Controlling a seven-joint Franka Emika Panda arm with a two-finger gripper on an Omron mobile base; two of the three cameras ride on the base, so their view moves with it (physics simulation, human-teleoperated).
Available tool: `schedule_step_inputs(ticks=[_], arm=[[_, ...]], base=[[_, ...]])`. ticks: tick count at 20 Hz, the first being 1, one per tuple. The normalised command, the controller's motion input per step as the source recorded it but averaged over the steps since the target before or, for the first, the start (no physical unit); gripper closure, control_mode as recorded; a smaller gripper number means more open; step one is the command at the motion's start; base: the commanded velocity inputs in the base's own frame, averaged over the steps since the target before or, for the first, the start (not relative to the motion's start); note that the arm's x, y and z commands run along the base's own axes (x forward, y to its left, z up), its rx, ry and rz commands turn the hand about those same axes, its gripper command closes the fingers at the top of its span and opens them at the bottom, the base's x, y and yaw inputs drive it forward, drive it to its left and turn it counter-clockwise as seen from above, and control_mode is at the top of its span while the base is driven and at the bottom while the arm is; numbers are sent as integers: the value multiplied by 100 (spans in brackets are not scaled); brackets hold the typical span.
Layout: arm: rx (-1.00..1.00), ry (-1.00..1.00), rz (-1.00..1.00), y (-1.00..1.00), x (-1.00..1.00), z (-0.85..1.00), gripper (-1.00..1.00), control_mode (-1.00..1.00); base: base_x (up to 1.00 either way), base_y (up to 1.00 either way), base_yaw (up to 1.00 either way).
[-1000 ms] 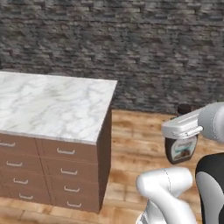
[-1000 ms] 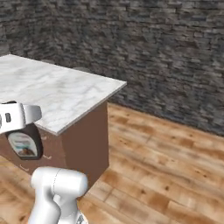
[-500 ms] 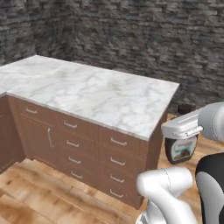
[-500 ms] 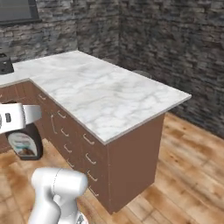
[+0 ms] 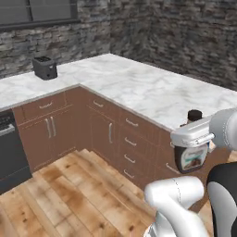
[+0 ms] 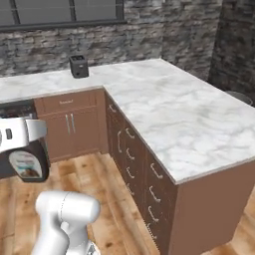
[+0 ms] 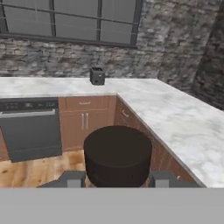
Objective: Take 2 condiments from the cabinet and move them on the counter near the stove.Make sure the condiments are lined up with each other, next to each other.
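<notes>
A squat dark brown bottle [image 5: 191,158] with a black cap and pale label, one of the condiments, hangs upright in my gripper [image 5: 191,139], which is shut on its neck. From the right base view the same bottle [image 6: 29,167] hangs under the white hand [image 6: 17,134], over the wooden floor in front of the counter [image 6: 169,112]. Along the hand, its round black cap [image 7: 118,154] sits between the two dark fingertips [image 7: 72,179]. The white marble counter [image 5: 139,88] runs in an L shape over brown drawers. The stove and the cabinet are out of view.
A black toaster [image 5: 45,68] stands on the far arm of the counter, below a dark window [image 7: 70,19]. A dark dishwasher front [image 7: 30,131] sits under that counter. Stone walls close the room behind. Wooden floor [image 5: 69,194] lies open between me and the drawers.
The whole picture has swung as the base turned: the counter's inner corner, the toaster and the window have come into view. The bottle stays gripped in the same place relative to the arm.
</notes>
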Motion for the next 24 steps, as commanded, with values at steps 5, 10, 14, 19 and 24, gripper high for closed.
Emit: schedule_step_inputs(ticks=[5,10,14,19,24], arm=[[0,0,0,0,0,0,100,100],[0,0,0,0,0,0,100,100],[0,0,0,0,0,0,100,100],[0,0,0,0,0,0,100,100],[0,0,0,0,0,0,100,100]], base=[[25,49,52],[51,42,47],[56,45,45],[59,55,41],[63,92,27]])
